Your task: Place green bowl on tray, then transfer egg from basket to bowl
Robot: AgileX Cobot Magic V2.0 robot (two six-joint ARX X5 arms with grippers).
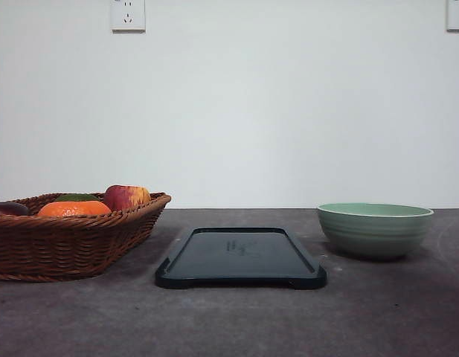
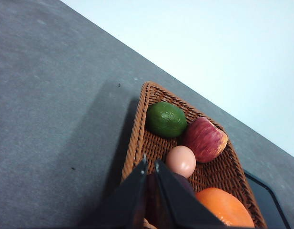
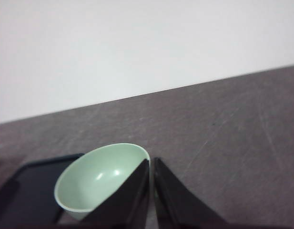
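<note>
The pale sage-green round ceramic bowl (image 1: 375, 229) with faint ribs on its outside is sitting on the dark grey table (image 1: 229, 320), just off the right-hand end of the flat blackish-green rectangular tray (image 1: 241, 257) and not touching it, so the first step of the task is not yet done and the tray is lying bare. The bowl is standing upright and holding nothing. The right gripper (image 3: 151, 164) is held back from the bowl in its wrist view, its two dark fingers pressed almost together with only a thin slit between them and nothing between them; it is clenched on air, not on the bowl. Further out, to the left of the tray, the wide, shallow brown woven wicker basket (image 1: 65, 245) is resting on the table with the pale tan egg (image 2: 180, 161) still lying inside it, touching a red apple (image 2: 205, 139) and sitting near a dark green round fruit (image 2: 166, 119) and an orange (image 2: 223, 207). The left gripper (image 2: 151, 164) is hovering over the basket's edge, likewise closed on nothing. Judging from this, both parts are left: the bowl needs moving onto the tray, and then the egg needs carrying over into it.
</note>
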